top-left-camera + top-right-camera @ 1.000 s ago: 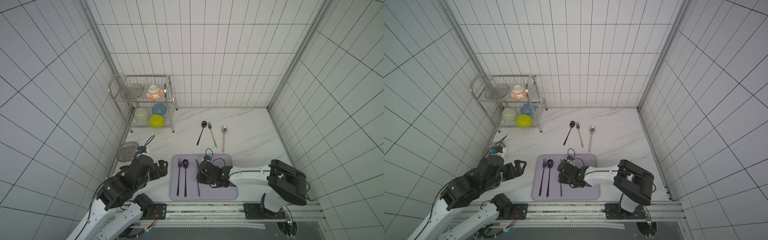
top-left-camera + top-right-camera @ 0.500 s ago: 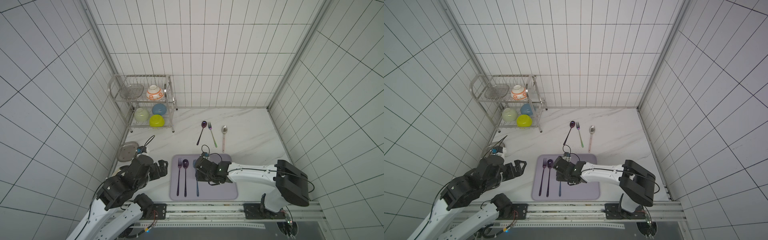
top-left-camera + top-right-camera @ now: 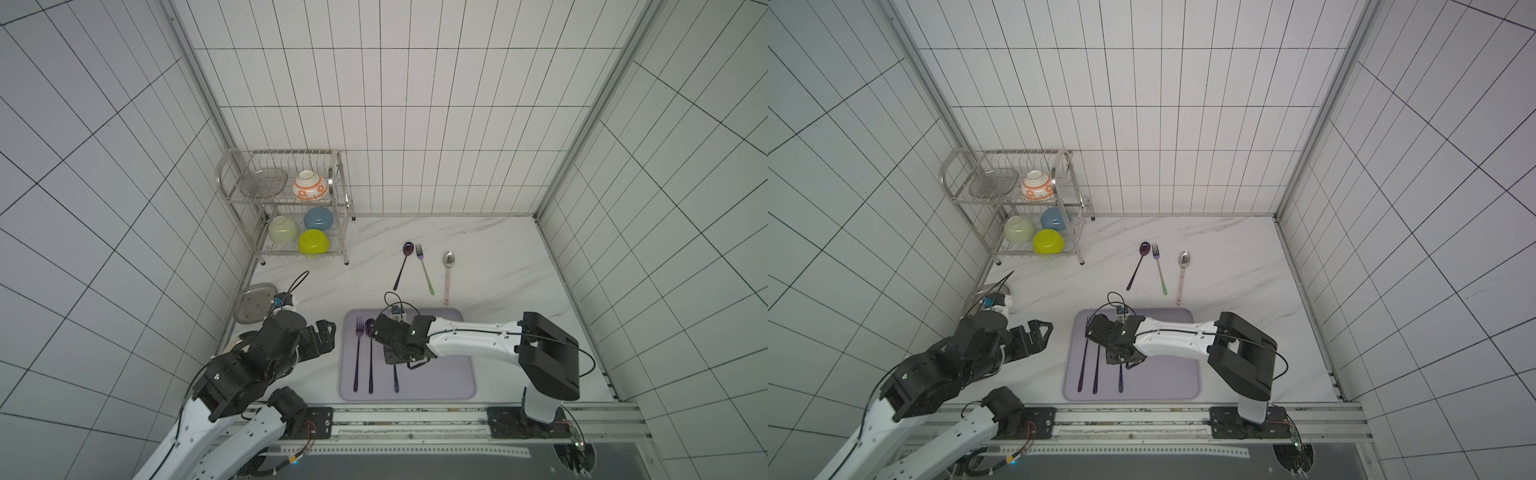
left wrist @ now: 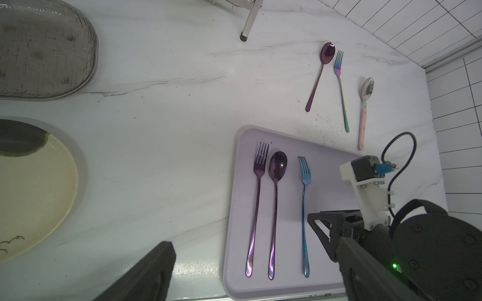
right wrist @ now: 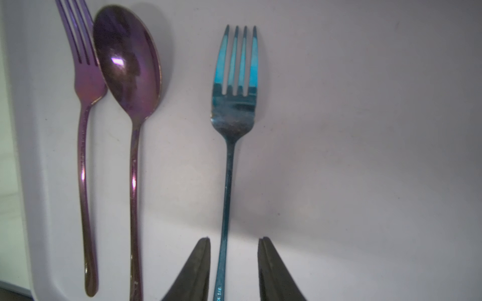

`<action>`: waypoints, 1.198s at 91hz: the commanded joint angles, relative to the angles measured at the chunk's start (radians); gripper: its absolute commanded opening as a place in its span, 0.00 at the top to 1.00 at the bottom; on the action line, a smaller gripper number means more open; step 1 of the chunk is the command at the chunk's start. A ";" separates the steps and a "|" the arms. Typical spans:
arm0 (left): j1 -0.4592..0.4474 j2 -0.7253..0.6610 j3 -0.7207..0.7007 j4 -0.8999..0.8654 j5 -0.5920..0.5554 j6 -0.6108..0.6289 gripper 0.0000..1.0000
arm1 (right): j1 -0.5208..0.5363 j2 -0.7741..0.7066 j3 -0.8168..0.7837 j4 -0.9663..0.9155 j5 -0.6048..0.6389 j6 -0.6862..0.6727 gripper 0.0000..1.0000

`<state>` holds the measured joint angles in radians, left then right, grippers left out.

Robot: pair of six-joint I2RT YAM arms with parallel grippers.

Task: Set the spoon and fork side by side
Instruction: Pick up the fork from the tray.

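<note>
Blue fork (image 5: 229, 109): flat on lavender mat (image 5: 365, 130), handle between parted jaws of released right gripper (image 5: 234, 241).
Purple spoon (image 5: 127, 67): on mat.
Left gripper (image 3: 322, 338): spread, empty, beside mat.

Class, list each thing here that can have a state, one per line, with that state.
right gripper, open, fingers either side of the blue fork handle.
blue fork, flat on the mat, not gripped.
purple fork, flat on the mat, head against the purple spoon.
purple spoon, flat on the mat.
left gripper, open, empty.
patterned bowl, upside down on the rack.
</note>
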<state>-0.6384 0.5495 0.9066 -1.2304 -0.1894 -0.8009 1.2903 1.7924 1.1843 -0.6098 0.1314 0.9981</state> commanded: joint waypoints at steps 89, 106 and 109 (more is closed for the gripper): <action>0.005 -0.007 0.002 -0.002 -0.003 -0.020 0.02 | -0.096 0.197 0.147 0.004 -0.041 0.000 0.78; 0.006 -0.011 0.002 -0.006 0.007 -0.018 0.02 | -0.110 0.198 0.109 0.004 -0.051 0.032 0.84; 0.005 -0.010 0.000 -0.006 0.009 -0.018 0.02 | -0.112 0.199 0.106 0.005 -0.052 0.032 0.86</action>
<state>-0.6384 0.5434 0.9066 -1.2316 -0.1883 -0.8230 1.1915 1.9560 1.3201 -0.5880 0.0875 1.0042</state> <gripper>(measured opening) 0.984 0.159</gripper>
